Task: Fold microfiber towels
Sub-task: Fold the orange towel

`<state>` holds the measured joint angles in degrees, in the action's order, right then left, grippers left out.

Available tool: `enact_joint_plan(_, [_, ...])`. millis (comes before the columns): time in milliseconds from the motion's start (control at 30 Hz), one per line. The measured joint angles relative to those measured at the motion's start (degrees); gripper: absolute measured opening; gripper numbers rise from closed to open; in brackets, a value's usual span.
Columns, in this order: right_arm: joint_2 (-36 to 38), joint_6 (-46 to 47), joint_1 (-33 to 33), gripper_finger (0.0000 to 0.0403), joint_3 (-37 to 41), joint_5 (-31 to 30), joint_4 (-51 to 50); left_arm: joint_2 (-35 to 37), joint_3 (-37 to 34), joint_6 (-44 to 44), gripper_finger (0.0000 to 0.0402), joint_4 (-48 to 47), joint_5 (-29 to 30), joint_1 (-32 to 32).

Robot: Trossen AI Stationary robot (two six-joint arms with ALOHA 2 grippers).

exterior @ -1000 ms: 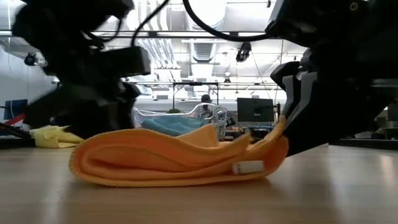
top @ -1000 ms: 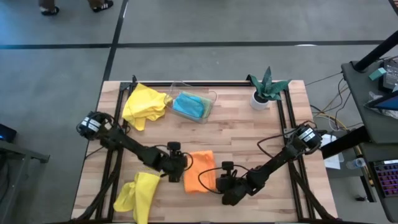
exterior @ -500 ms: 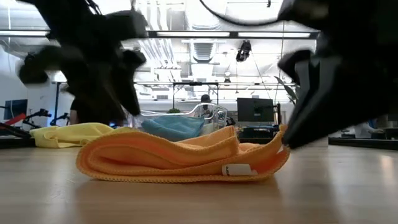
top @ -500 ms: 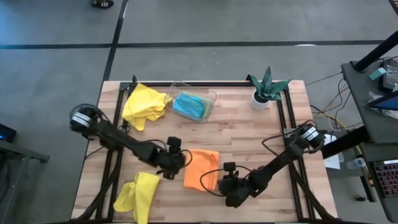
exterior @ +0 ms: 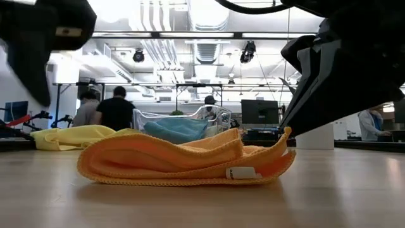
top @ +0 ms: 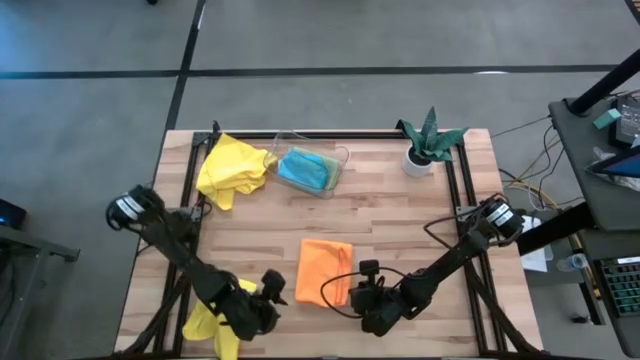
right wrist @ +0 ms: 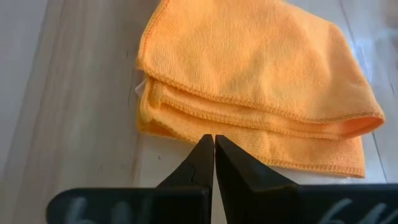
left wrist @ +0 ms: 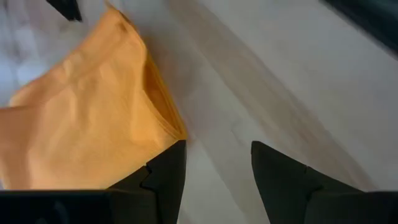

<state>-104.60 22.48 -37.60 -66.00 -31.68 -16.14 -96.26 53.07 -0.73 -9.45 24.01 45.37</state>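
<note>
Wooden slat table (top: pixel 400 215) on a grey shop floor, and the orange towel (top: pixel 324 272) sits folded near the middle of it, so I'll place everything off that. Half a second ago the left hand (top: pixel 262 303) was right at the towel's left edge; now it has pulled off toward the front-left corner and hovers over bare wood between the orange towel and the yellow one (top: pixel 212 318) lying there. Its fingers stand partly apart with nothing between them, and in its wrist view the orange towel's corner (left wrist: pixel 93 106) sits just beside them. The right hand (top: pixel 362 295) is parked at the orange towel's front-right corner, pinched fully shut; from its wrist view the tips (right wrist: pixel 214 144) point at the layered hem without holding it.

Low view shows the orange stack (exterior: pixel 183 161) flat, a bit puffy, edges roughly lined up. My read: orange is done and the front yellow one is next.

Behind the orange towel, a second yellow towel (top: pixel 232 168) lies crumpled at the back left, with the turquoise towel (top: pixel 305 168) in the clear tray (top: pixel 340 160) beside it. Plant (top: pixel 430 138) stays out of it at the back right
</note>
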Motion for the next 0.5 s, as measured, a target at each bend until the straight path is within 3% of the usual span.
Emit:
enact_joint_plan(233, [0.00, -3.47, 0.13, 0.0009, 0.00, 0.00, -0.25, -4.78, 1.39, 3.12, 0.0166, -0.07, 5.03, -1.68])
enact_joint_plan(500, [-0.04, -5.65, 0.11, 0.0009, -0.12, 0.28, 0.13, -4.58, 1.96, 7.28, 0.0166, 0.00, 5.32, -2.46])
